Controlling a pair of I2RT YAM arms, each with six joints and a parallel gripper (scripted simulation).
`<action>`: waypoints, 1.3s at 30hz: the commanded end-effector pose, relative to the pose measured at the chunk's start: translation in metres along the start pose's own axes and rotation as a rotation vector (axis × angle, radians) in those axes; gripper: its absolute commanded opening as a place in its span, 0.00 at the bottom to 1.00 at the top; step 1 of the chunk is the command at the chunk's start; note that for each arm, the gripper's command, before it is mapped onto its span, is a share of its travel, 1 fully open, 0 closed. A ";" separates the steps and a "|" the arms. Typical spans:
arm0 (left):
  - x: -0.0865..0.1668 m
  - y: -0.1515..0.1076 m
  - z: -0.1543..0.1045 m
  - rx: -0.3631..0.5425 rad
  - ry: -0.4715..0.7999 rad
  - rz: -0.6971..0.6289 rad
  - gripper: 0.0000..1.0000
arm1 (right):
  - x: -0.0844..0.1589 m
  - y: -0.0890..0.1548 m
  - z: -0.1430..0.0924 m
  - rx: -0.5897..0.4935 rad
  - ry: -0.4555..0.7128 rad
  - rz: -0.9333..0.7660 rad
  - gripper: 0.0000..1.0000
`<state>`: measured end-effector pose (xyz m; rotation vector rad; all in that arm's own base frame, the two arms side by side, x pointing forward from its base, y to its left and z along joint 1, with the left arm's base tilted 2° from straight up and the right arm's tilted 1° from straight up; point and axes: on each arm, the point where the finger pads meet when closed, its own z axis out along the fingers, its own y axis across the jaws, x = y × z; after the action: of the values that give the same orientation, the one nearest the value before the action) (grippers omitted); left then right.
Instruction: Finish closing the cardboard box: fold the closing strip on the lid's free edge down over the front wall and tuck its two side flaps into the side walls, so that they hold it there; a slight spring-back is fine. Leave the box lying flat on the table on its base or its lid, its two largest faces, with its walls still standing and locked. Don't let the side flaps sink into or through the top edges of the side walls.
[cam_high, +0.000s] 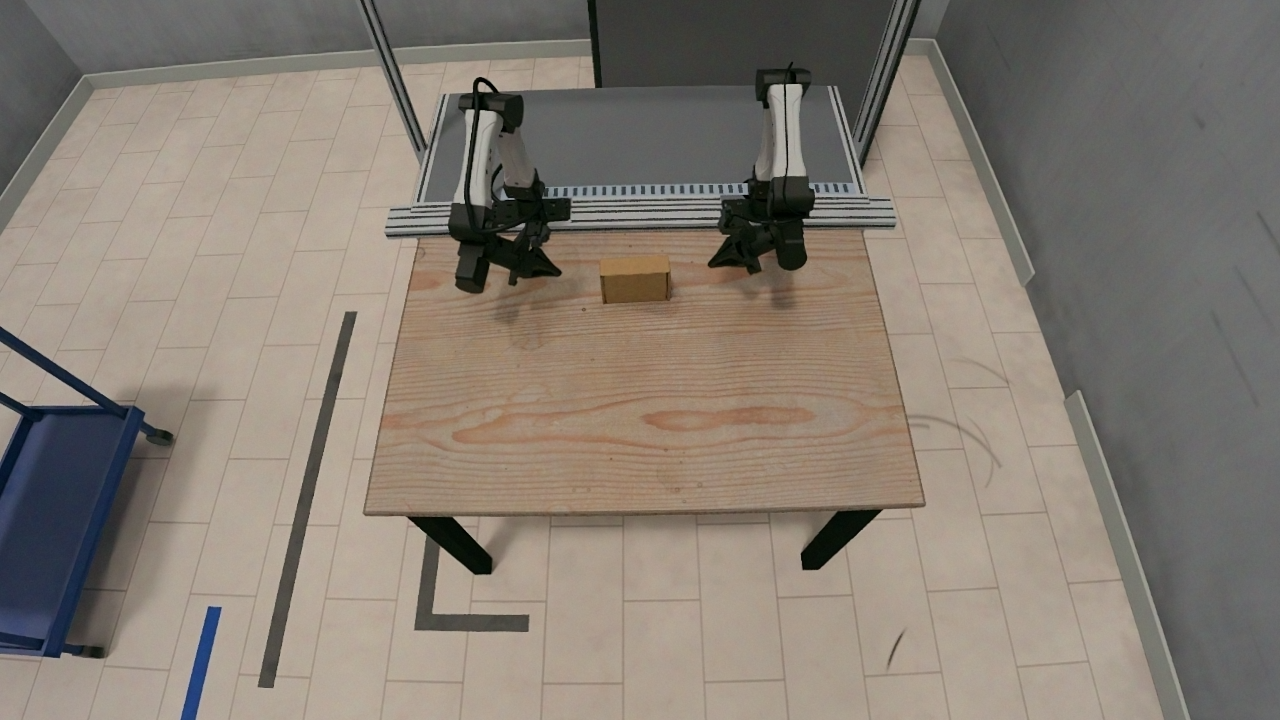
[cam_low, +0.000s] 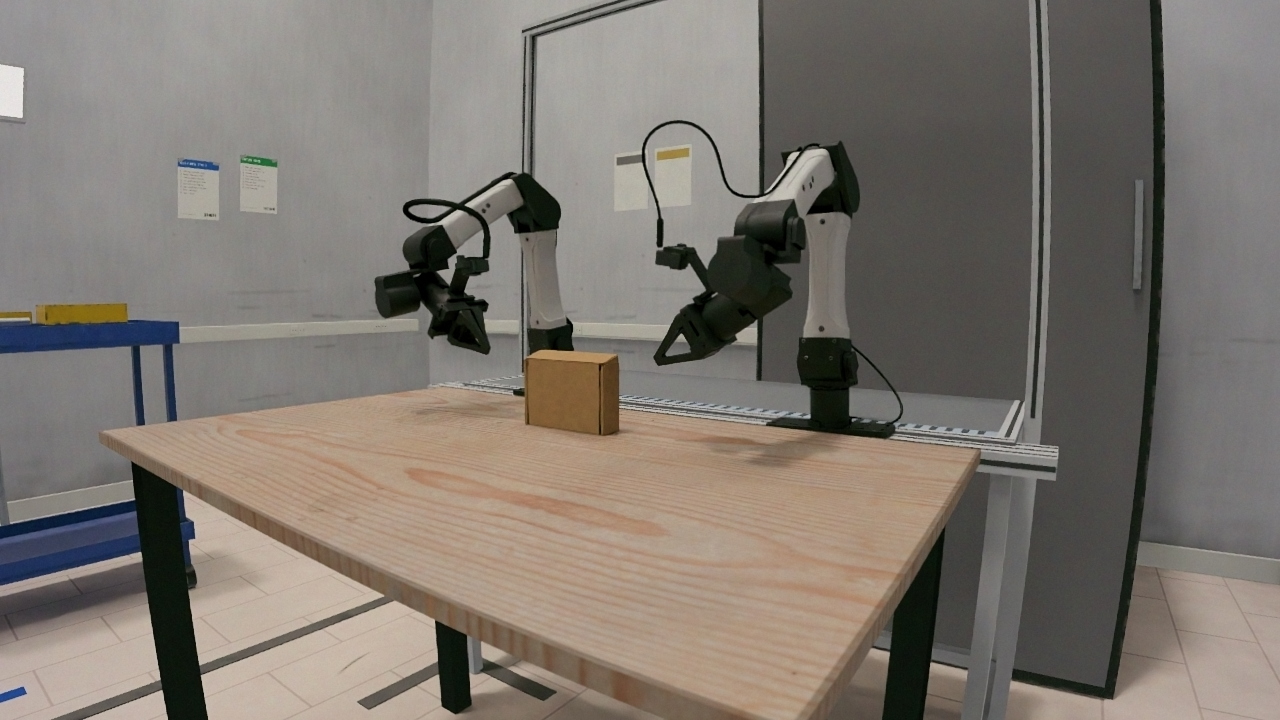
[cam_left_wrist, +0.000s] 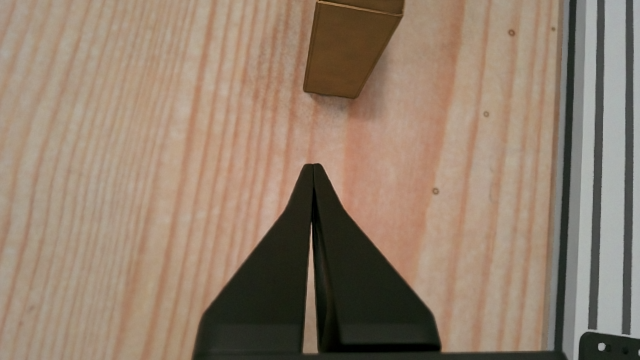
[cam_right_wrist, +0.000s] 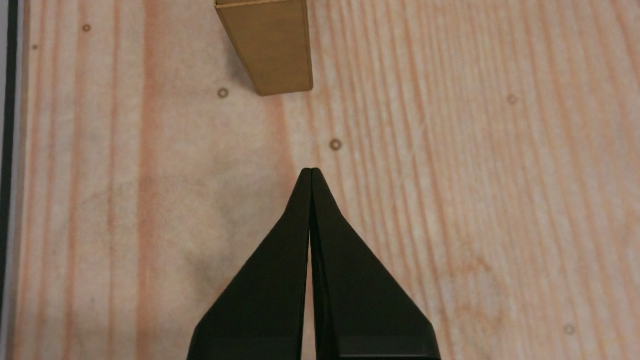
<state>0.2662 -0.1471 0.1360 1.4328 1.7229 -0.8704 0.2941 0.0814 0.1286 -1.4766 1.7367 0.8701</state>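
The cardboard box (cam_high: 635, 286) (cam_low: 568, 394) (cam_left_wrist: 350, 50) (cam_right_wrist: 275, 50) stands upright on a narrow side, its large faces vertical. It looks closed; a thin seam runs down the edge beside its narrow end in the exterior view. I cannot tell the closing strip and side flaps apart, and the rear large face is hidden. My left gripper (cam_high: 711, 265) (cam_low: 657, 360) (cam_left_wrist: 312, 174) is shut and empty, above the table at one narrow end of the box. My right gripper (cam_high: 559, 273) (cam_low: 487, 351) (cam_right_wrist: 310, 178) is shut and empty, above the table at the opposite end. Neither touches the box.
The wooden table (cam_high: 644, 376) (cam_low: 501, 501) extends in front of the box. The metal rail (cam_high: 644, 214) (cam_left_wrist: 612, 150) runs along the table's rear edge, close behind the box and below the arms. A blue cart (cam_high: 67, 519) (cam_low: 89, 335) stands off to the side.
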 end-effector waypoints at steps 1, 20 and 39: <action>-0.006 0.001 -0.004 0.045 -0.051 0.087 0.01 | -0.004 0.000 -0.004 -0.045 -0.051 -0.080 0.01; 0.019 -0.004 0.012 0.068 -0.054 0.101 0.01 | 0.019 0.004 0.014 -0.079 -0.068 -0.114 0.01; 0.009 0.005 0.029 0.119 -0.055 0.022 0.01 | 0.011 -0.005 0.030 -0.128 -0.058 -0.033 0.01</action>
<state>0.2666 -0.1636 0.1105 1.5070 1.6288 -0.9911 0.2922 0.0990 0.1033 -1.5645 1.6179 1.0045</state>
